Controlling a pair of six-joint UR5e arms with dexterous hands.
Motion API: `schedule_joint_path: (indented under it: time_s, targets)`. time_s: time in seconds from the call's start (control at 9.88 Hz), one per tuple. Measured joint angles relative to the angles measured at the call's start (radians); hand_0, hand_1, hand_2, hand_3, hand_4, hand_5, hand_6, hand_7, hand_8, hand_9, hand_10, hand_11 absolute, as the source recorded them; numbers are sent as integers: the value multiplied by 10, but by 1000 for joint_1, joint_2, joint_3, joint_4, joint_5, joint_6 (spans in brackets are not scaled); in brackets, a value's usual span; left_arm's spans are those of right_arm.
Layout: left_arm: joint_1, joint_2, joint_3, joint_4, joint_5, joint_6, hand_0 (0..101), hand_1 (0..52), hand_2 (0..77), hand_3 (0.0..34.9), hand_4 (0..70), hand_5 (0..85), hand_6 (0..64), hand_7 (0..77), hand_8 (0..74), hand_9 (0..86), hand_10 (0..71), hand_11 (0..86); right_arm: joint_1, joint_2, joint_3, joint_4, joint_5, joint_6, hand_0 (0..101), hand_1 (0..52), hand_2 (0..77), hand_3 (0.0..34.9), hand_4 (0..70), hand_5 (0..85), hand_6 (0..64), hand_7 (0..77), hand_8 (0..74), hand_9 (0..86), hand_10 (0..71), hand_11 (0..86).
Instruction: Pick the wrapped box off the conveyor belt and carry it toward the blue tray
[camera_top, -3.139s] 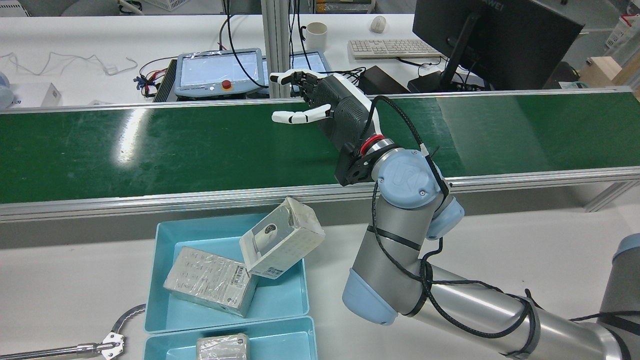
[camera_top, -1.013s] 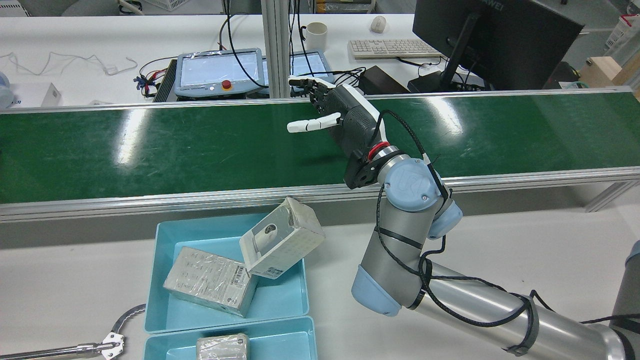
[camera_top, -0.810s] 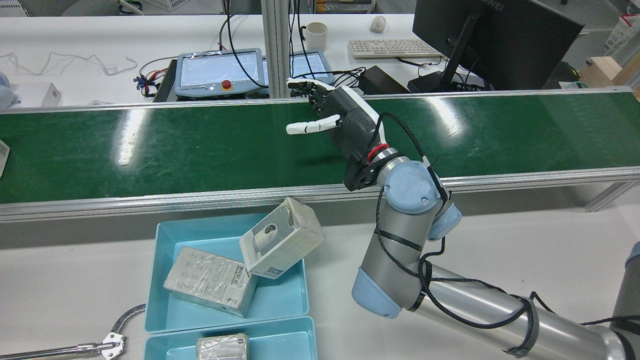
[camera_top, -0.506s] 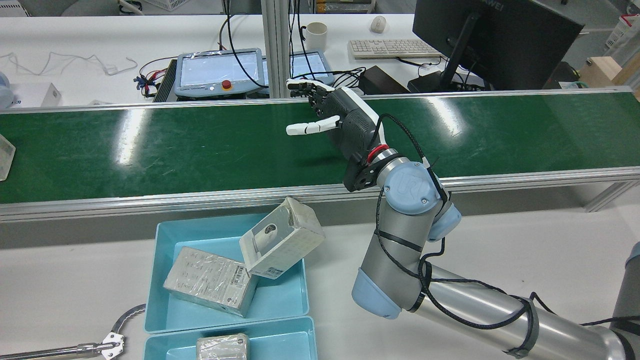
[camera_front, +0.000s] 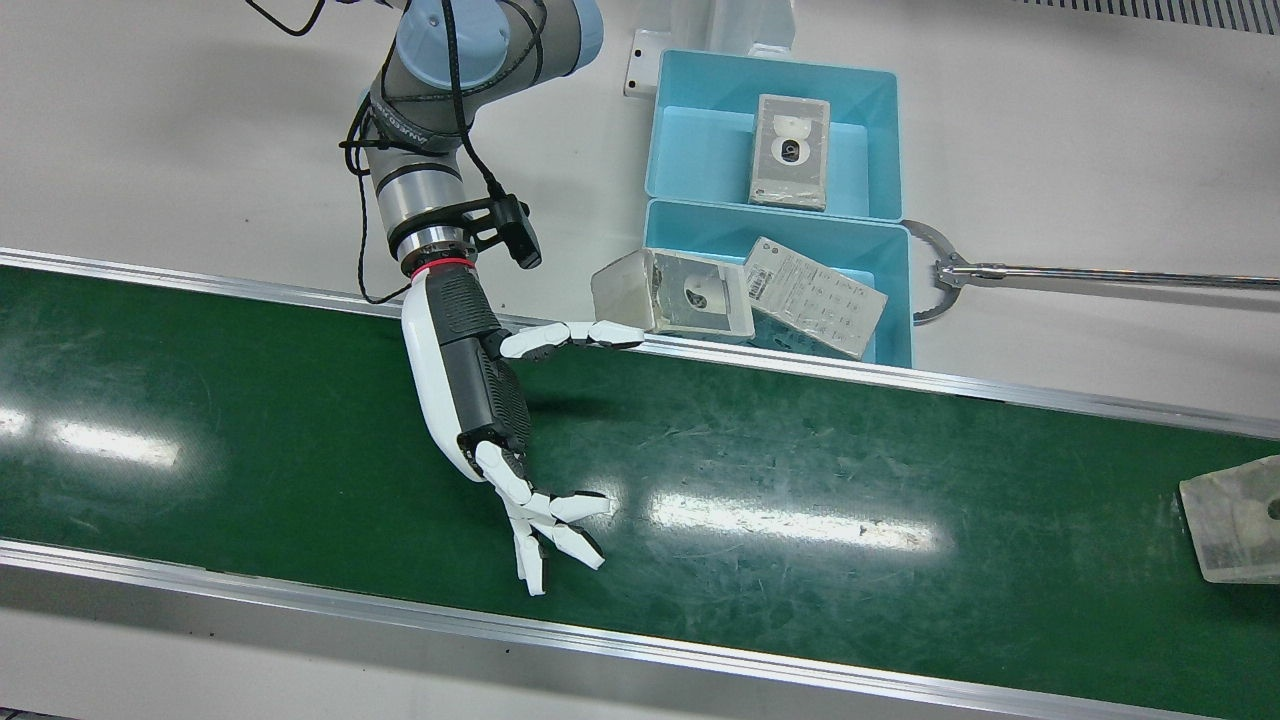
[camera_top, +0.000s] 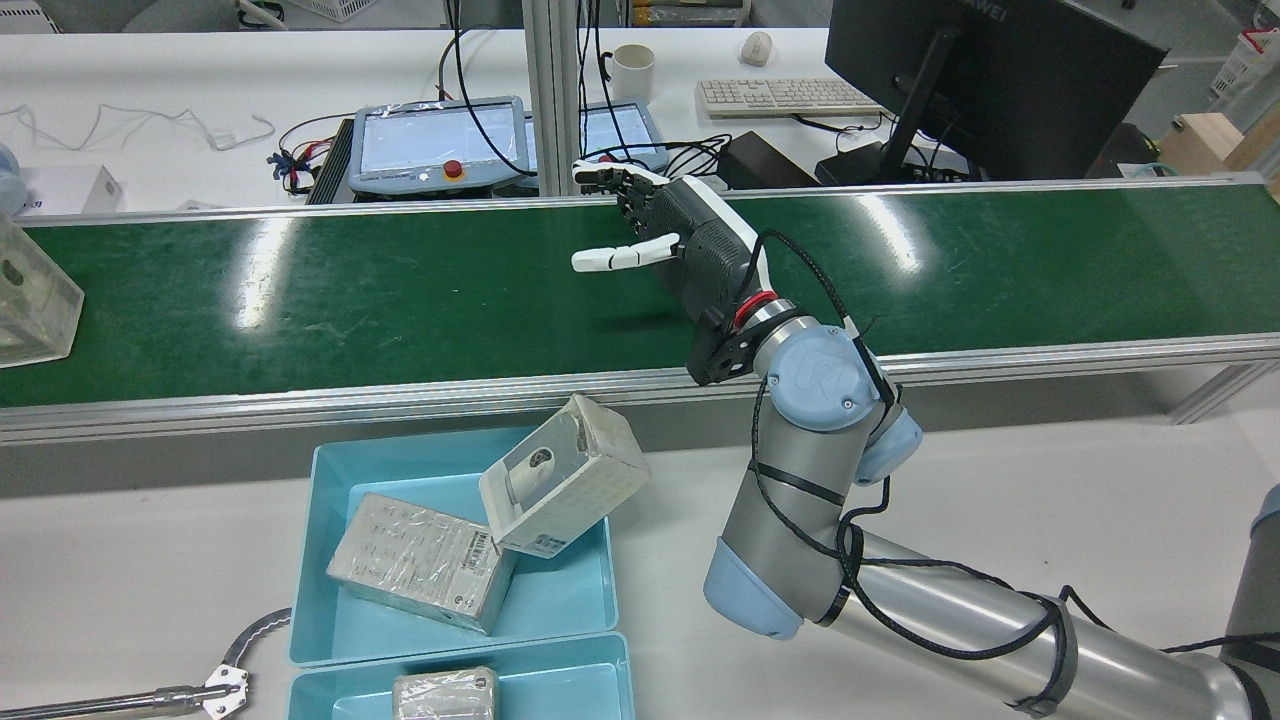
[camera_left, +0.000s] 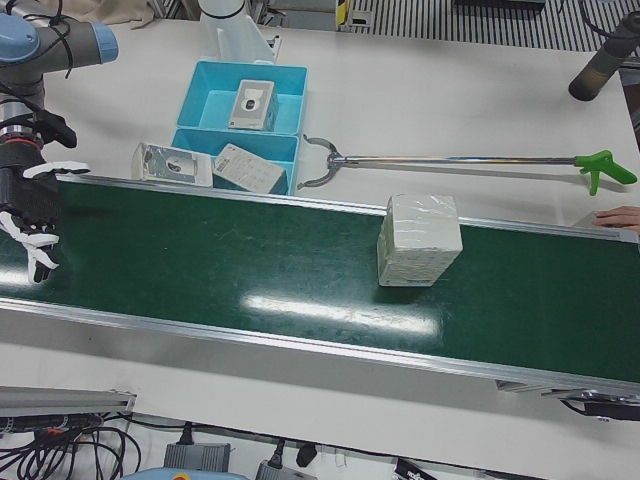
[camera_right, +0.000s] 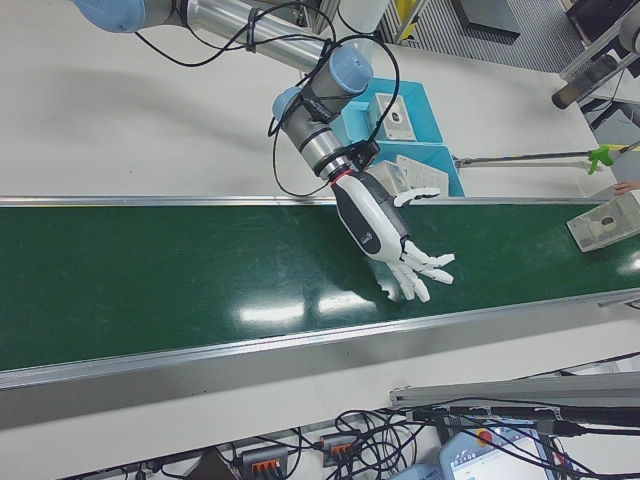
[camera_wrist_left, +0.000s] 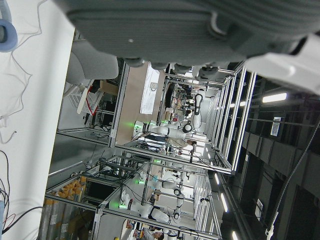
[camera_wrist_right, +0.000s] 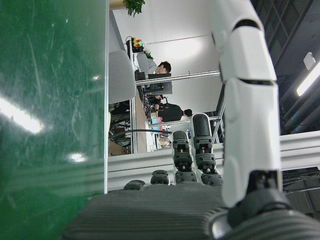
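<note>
As I look across the table from the rear camera, the clear-film-wrapped box (camera_top: 30, 295) sits at the far left end of the long green conveyor belt (camera_top: 400, 300), partly cut off by the edge of the view; in the left-front view I see the same box (camera_left: 420, 240) resting flat on the belt with nothing touching it. Moving right, below the belt's near rail, the light blue plastic tray (camera_top: 330, 470) holds a grey wrapped carton (camera_top: 420, 560) lying flat and a white windowed carton (camera_top: 565, 480) tilted up against the tray's right rim. A second blue tray (camera_top: 600, 680) just beside it, closer to me, holds one more small wrapped carton (camera_top: 445, 692), and a metal reach-grabber tool (camera_top: 200, 690) lies on the white table to their left. Further right, my right hand (camera_top: 680, 240) hovers over the middle of the belt with its fingers (camera_front: 545, 520) spread wide and nothing in them, well apart from the wrapped box. My left hand (camera_wrist_left: 200, 25) shows only as a grey palm in its own camera, and I cannot tell how its fingers stand.
</note>
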Motion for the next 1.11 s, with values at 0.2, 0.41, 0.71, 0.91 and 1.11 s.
schedule_joint_path:
  time_s: [0.2,0.41,0.71,0.91,1.11]
  targets:
    - [0,0,0,0,0,0,0,0,5,0,0,11,5,5,5,5,5,5,1,0,0,-1,0,-1,496,169,175,0,164,295,76,93,11,38,0,5]
    - [0,0,0,0,0,0,0,0,5,0,0,11,5,5,5,0,5,5,1,-5,1,-1,-1,0,494,180,169,0,164,295,76,93,11,44,0,5]
    - [0,0,0,0,0,0,0,0,5,0,0,11,5,5,5,5,5,5,2,-12,7,-1,-1,4,495,169,158,0,164,273,76,93,11,38,0,5]
    - [0,0,0,0,0,0,0,0,11,0,0,11,5,5,5,0,5,5,5,-13,14,2,-2,6,496,169,147,0,136,273,65,71,11,27,0,11]
    - [0,0,0,0,0,0,0,0,5,0,0,11,5,5,5,0,5,5,8,-22,15,35,-2,4,493,169,147,0,136,273,65,76,5,27,0,5]
